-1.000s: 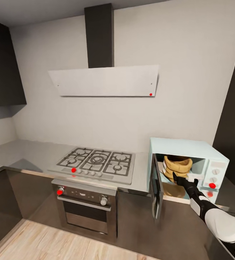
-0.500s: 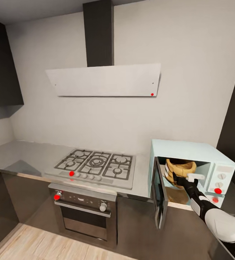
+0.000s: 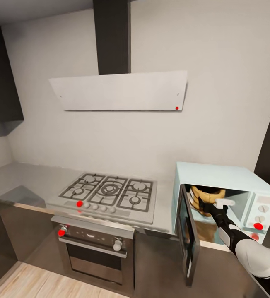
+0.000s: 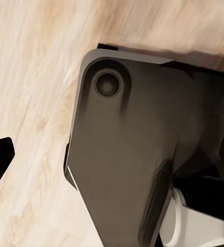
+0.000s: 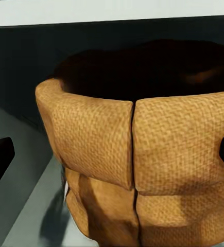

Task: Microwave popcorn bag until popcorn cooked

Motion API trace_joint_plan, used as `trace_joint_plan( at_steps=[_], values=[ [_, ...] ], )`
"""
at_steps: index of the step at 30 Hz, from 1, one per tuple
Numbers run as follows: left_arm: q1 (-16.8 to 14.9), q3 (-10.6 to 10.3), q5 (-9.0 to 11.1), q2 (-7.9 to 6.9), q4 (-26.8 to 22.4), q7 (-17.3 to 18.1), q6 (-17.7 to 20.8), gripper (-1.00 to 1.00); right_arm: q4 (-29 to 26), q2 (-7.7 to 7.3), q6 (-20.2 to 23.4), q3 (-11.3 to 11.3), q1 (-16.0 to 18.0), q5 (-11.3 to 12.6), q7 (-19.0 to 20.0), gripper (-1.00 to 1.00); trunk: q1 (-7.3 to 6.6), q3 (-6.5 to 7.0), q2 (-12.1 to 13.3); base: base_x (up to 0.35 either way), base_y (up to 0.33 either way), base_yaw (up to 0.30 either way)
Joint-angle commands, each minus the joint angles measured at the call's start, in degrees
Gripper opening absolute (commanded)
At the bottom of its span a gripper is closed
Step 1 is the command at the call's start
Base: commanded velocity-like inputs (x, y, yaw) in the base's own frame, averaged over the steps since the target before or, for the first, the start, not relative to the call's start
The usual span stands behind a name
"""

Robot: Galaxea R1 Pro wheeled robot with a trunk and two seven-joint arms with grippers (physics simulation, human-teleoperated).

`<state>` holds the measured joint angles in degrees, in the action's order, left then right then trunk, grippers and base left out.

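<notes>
Right end effector [image 3: 204,203] reaches into the open microwave [image 3: 226,182], its fingers spread on both sides of the popcorn bag [image 5: 142,154], which sits inside. Loading looks almost done; next it should back out, then shut the door [image 3: 189,236].

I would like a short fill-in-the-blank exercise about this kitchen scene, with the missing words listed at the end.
1. The popcorn bag sits inside the ____.
2. The microwave door is ____.
3. The arm reaching into the microwave with its gripper is the robot's ____ arm.
4. The gas hob lies directly above the built-in ____.

Missing words: microwave; open; right; oven
</notes>
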<state>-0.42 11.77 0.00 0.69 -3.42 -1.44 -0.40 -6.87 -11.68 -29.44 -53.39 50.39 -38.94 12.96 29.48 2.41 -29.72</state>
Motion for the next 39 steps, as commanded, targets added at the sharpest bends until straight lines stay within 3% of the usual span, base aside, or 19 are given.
trace_joint_plan(
  at_steps=[1, 27, 39],
  values=[
    [0.0, 0.3, 0.0, 0.02, 0.0, -0.1, 0.0, 1.0, 0.0, -0.01, -0.1, -0.5, 0.0, 0.0, 0.5, 1.0, 0.04, -0.02, 0.0, 0.176, 0.0, 0.0],
    [0.0, 0.2, 0.0, 0.12, 0.0, -0.1, -0.1, 1.0, 0.0, -0.01, -0.1, -0.5, 0.0, -0.1, 0.5, 1.0, 0.04, -0.02, 0.0, 0.037, 0.0, 0.0],
    [0.0, 0.2, 0.0, 0.28, 0.0, -0.1, -0.1, 1.0, 0.0, -0.01, -0.1, -0.5, 0.0, 0.0, 0.5, 1.0, 0.04, -0.02, 0.0, -0.306, 0.0, 0.0]
  ],
)
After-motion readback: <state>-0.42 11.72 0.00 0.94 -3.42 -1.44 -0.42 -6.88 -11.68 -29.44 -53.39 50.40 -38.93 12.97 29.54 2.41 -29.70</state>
